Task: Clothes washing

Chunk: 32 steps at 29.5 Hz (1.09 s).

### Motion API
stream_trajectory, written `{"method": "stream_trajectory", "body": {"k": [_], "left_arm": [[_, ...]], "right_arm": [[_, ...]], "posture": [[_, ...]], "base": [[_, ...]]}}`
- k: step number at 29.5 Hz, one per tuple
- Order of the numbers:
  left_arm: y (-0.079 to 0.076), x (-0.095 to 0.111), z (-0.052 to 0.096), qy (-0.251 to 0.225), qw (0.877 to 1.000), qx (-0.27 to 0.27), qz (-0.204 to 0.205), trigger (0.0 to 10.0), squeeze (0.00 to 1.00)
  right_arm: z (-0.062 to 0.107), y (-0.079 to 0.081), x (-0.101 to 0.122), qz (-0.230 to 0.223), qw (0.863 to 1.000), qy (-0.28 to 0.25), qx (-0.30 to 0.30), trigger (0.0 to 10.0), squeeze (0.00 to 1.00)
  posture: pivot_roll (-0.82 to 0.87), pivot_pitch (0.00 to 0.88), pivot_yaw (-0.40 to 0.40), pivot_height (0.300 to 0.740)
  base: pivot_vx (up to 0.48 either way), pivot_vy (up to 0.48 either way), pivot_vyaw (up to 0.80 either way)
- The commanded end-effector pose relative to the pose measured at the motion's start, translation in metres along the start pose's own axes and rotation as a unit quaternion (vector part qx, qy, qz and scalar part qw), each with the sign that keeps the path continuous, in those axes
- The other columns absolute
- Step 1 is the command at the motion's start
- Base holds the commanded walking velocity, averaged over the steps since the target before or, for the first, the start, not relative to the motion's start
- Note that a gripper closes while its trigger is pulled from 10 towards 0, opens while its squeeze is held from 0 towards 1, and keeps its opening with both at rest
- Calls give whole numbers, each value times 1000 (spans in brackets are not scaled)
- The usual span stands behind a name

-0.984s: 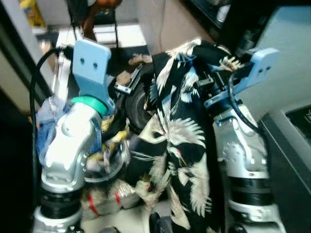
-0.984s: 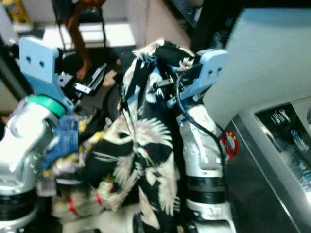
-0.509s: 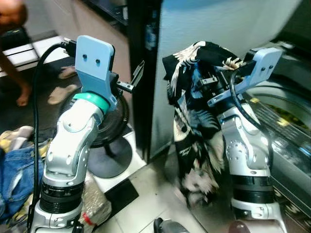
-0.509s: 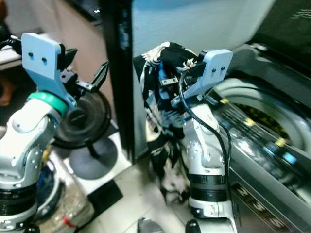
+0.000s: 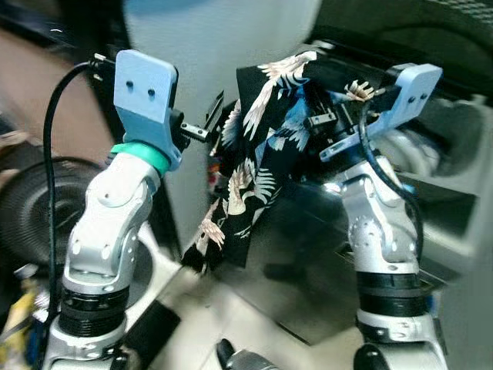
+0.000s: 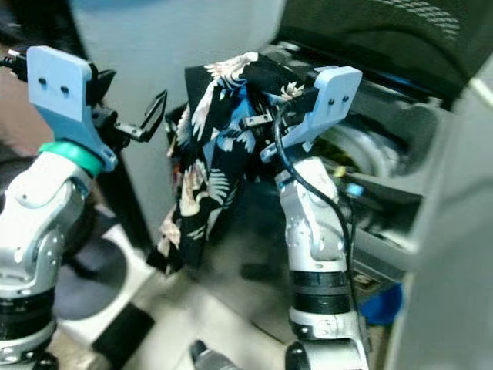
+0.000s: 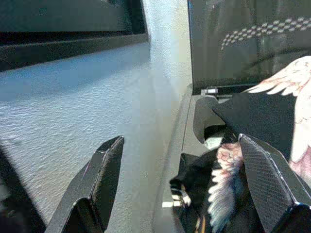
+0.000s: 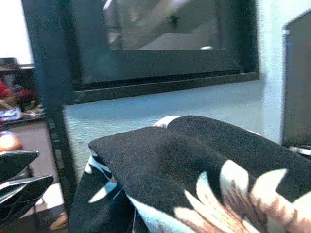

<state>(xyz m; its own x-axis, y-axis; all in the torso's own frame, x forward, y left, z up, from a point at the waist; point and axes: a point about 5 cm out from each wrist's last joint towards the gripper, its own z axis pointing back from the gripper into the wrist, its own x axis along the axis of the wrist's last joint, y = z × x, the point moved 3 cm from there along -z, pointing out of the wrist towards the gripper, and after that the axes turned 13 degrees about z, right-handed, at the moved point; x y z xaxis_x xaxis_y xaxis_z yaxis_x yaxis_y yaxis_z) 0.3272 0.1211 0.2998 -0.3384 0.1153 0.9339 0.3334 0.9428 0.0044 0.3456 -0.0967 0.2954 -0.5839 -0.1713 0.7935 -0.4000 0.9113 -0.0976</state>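
The shirt, black with white crane print, hangs from the right jaws, bunched at the top where they clamp it and trailing down in a long slanting fall toward the floor. Its long axis slants down to the left; the lower hem swings out to the robot's left, ending near the left arm's forearm. The fabric drapes over the right jaws, as the right wrist view confirms (cloth lies across the lens foreground), so the fingers themselves are largely hidden under it.

The washer stands to the right of and behind the shirt, its opening just beyond the right wrist. Judgement: the coming move turns on carrying the bundle rightward and forward over that opening; the right arm, already holding, is the nearer one.

The left jaws stand open and empty, raised just beside the shirt's upper left edge; the left wrist view shows cloth lying against one finger, not gripped.

Risk noted: the trailing hem may catch on the washer's rim.
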Motion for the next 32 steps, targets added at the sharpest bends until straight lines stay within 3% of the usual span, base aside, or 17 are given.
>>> {"method": "stream_trajectory", "body": {"k": [1,32], "left_arm": [[0,-2,-1,1,1000,3,-1,10000,0],[2,-3,-3,-2,1000,14,1,10000,0]], "right_arm": [[-3,1,0,-3,1000,-4,2,10000,0],[-8,-3,-1,-17,1000,-6,-11,10000,0]], "posture": [[85,34,3,740],[88,35,2,740]], "base": [[0,0,-775],[0,31,-772]]}}
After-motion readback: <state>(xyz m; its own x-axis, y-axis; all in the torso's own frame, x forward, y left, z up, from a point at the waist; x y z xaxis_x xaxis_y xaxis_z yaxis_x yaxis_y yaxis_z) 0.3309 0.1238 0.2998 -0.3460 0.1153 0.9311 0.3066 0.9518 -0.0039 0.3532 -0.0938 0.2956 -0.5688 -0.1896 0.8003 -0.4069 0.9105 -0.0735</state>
